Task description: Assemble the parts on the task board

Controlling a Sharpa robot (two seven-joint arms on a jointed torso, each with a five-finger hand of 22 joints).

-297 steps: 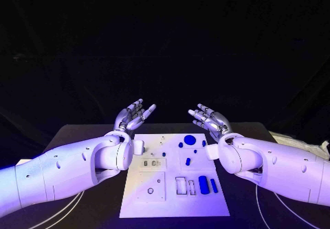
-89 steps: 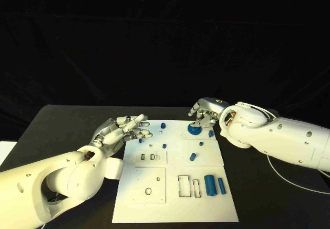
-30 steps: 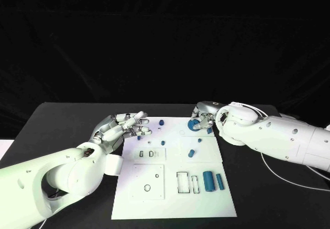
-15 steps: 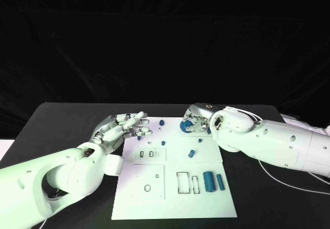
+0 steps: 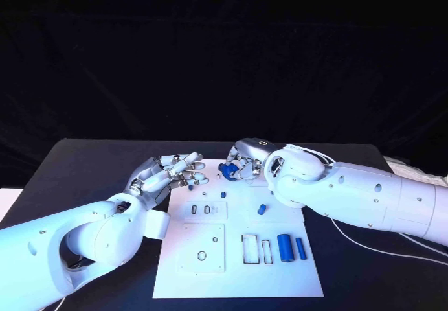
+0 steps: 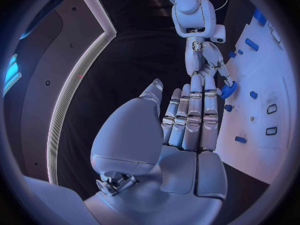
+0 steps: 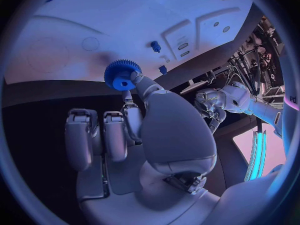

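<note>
A: Look, your right hand [image 5: 245, 166] grips the round blue toothed gear [image 7: 120, 74] above the white task board's [image 5: 238, 275] far edge.

B: Its teeth show from the right wrist. Your left hand [image 5: 171, 173] hovers, fingers apart, holding nothing.

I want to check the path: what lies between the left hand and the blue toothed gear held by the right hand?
In the head view, white task board with small parts on it separates the left hand from the blue toothed gear in the right hand.
</note>
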